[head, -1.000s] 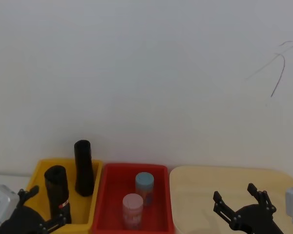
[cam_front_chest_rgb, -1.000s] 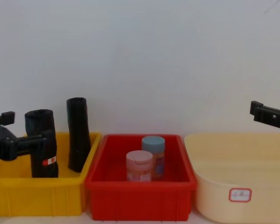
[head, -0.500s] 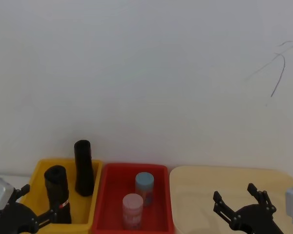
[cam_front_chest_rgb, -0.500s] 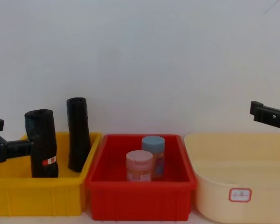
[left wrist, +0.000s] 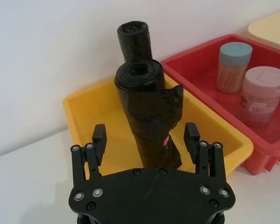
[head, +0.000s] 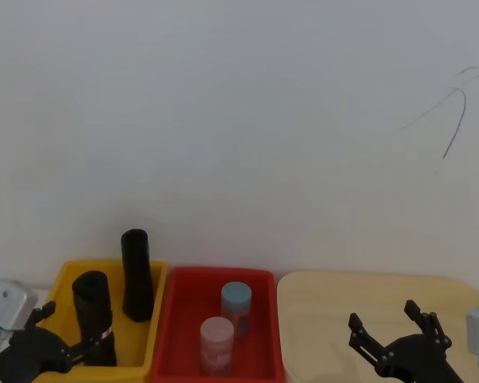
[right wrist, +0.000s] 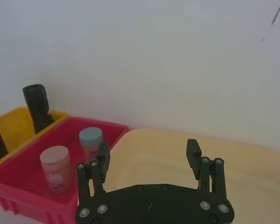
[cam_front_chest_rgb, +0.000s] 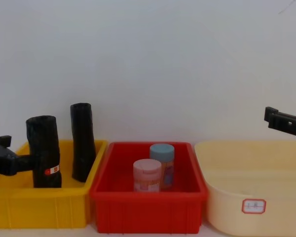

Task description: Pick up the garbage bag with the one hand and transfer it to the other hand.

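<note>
The left gripper (left wrist: 145, 132) is hovering wide open, its fingers framing the bag (left wrist: 147, 112), which is standing upright in the yellow bin (left wrist: 84, 107) just in front of a plain roll (left wrist: 135, 42). Whether the fingers are already flanking it, I cannot tell. The right gripper (right wrist: 148, 150) is waiting open over the cream tub (right wrist: 242, 158). The bag is looking dense, firm yet slick, with a loose flap, so I'm favouring a mid-body squeeze that leaves the top free.

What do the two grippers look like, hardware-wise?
Left gripper and right gripper match: matte black, with a flat palm plate dotted with silver screw heads and two slim linkage fingers ending in squarish pads. Each sits on a silver-grey wrist housing.
</note>
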`<state>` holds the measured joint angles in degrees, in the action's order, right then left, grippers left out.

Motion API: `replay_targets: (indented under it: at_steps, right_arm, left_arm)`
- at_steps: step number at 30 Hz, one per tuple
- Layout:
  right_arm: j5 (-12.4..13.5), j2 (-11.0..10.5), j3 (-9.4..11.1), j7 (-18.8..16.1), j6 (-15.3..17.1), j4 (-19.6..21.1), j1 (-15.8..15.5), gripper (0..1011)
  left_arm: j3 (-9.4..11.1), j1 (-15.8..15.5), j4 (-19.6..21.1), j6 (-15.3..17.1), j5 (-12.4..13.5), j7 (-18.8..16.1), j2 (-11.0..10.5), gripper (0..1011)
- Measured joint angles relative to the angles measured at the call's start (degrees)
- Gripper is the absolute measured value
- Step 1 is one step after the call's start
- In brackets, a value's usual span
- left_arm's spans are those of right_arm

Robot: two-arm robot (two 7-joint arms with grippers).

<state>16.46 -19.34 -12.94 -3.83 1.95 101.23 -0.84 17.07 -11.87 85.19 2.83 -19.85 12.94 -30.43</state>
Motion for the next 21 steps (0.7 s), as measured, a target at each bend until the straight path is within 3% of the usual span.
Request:
replay_targets:
  at_steps: [21]
  right_arm:
    - [0.0,0.0,0.0,0.0,0.0,0.0,0.0,1000]
  left_arm:
    - [2.3,-7.8,-8.3,1.9,2.1,1.0,5.2,1000]
